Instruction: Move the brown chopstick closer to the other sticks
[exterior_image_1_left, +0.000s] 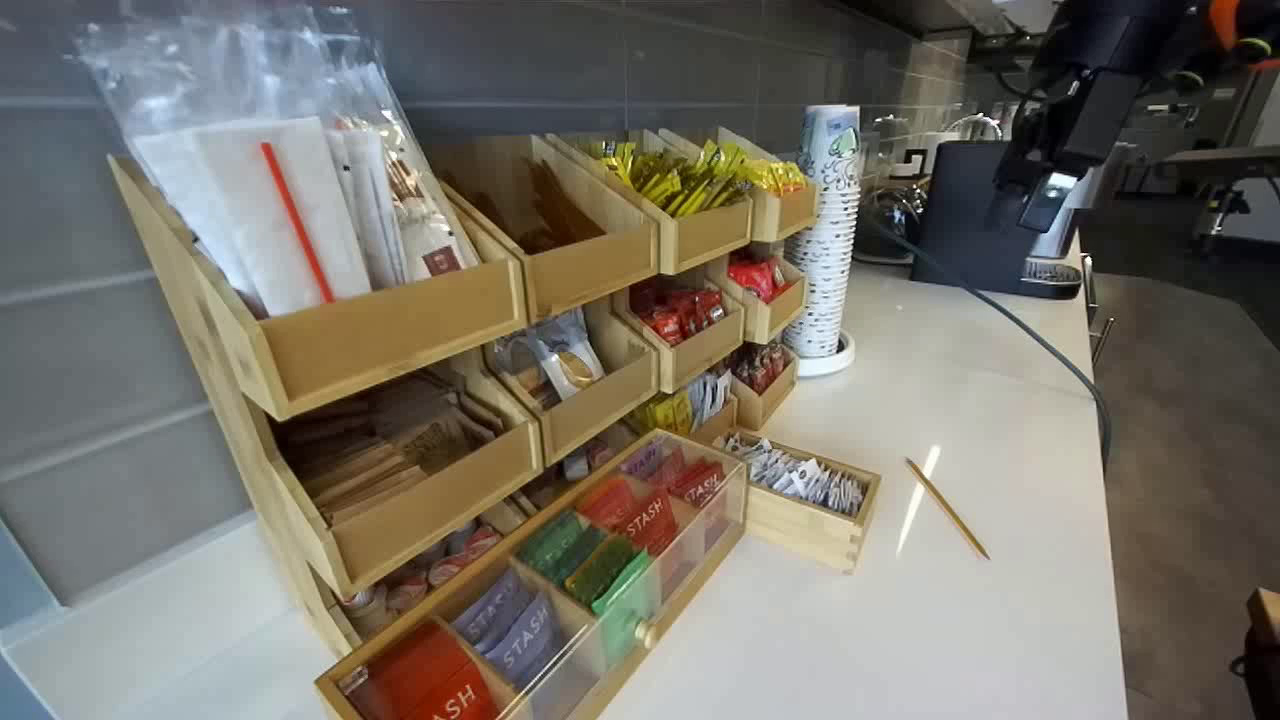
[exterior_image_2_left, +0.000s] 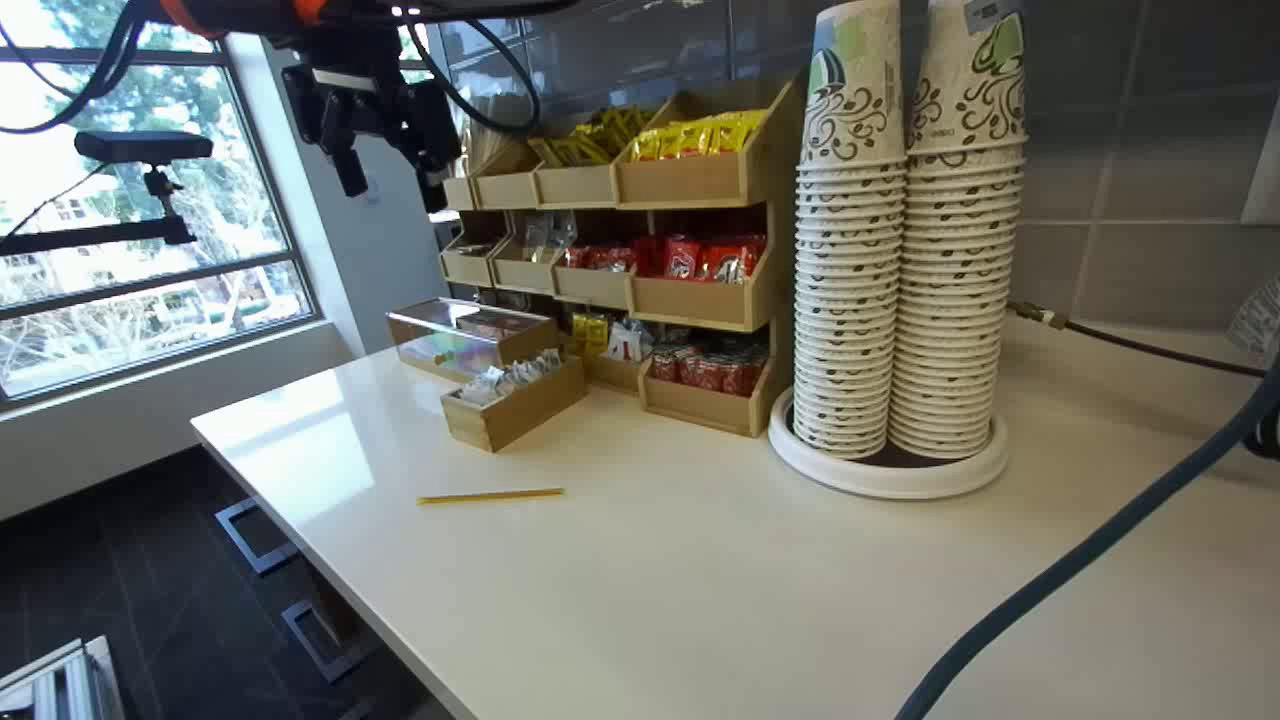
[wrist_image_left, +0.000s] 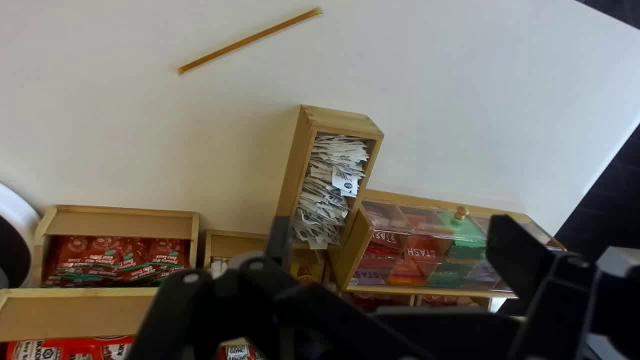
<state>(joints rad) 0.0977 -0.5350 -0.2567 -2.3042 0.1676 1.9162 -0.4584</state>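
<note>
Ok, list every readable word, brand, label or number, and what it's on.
"STASH": several tea packets in the tea box.
"TOMATO", probably: a small packet at the wrist view's bottom edge.
Too small, blurred or cut off: the rest, including print on white packets, red packets and paper cups.
No text seen on the brown chopstick.

Brown chopstick (wrist_image_left: 250, 40), black pincer (exterior_image_2_left: 392, 187), leaf-patterned cups (exterior_image_2_left: 850, 235).

Thin brown chopstick (wrist_image_left: 250, 40), flat on white counter (wrist_image_left: 450, 100), near wooden tray (wrist_image_left: 342, 120)
</note>
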